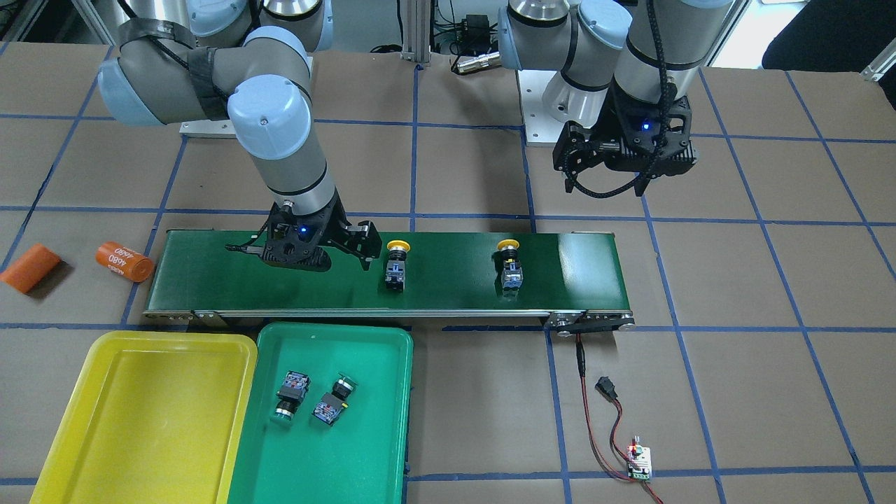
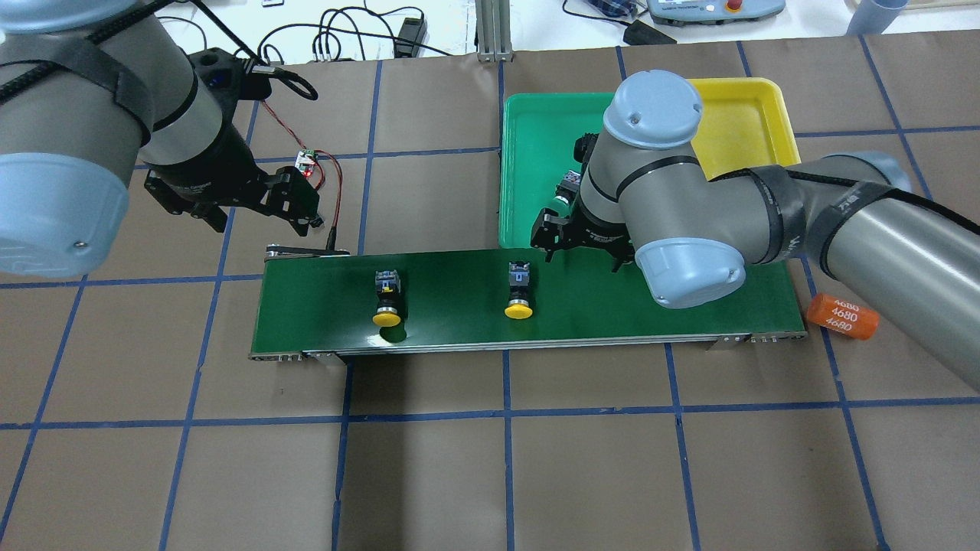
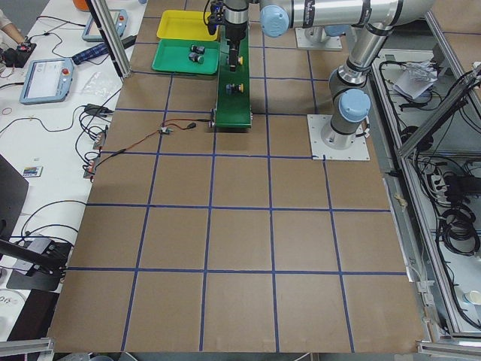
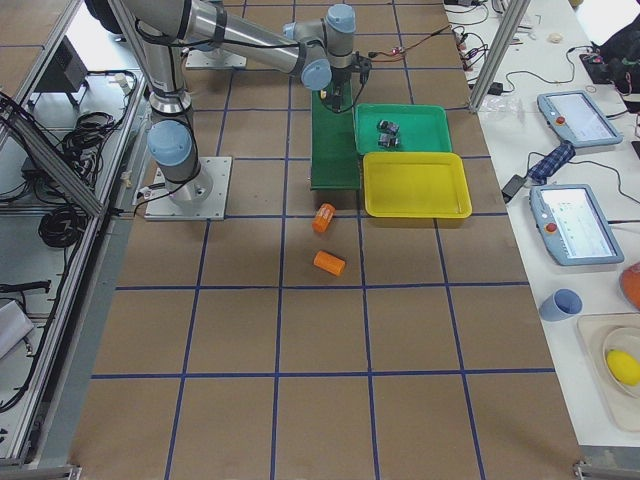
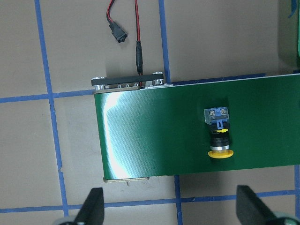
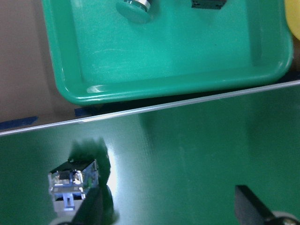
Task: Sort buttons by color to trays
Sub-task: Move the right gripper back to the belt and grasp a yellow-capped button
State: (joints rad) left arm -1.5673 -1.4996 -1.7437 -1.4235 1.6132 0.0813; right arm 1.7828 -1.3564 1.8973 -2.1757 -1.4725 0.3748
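Two yellow-capped buttons lie on the dark-green conveyor belt (image 1: 448, 276): one (image 1: 396, 264) mid-belt, the other (image 1: 509, 266) further along. Two green-capped buttons (image 1: 290, 395) (image 1: 332, 404) lie in the green tray (image 1: 364, 448). The yellow tray (image 1: 140, 420) beside it holds nothing. My right gripper (image 1: 350, 246) hovers open over the belt, just beside the mid-belt button (image 6: 75, 180), with its fingers empty. My left gripper (image 1: 607, 180) hangs open and empty above the belt's other end, looking down on the second yellow button (image 5: 219, 136).
Two orange cylinders (image 1: 31, 268) (image 1: 124, 261) lie on the table off the belt's end near the trays. A small circuit board (image 1: 638, 462) with red and black wires runs to the belt's other end. Brown paper with blue tape lines covers the table.
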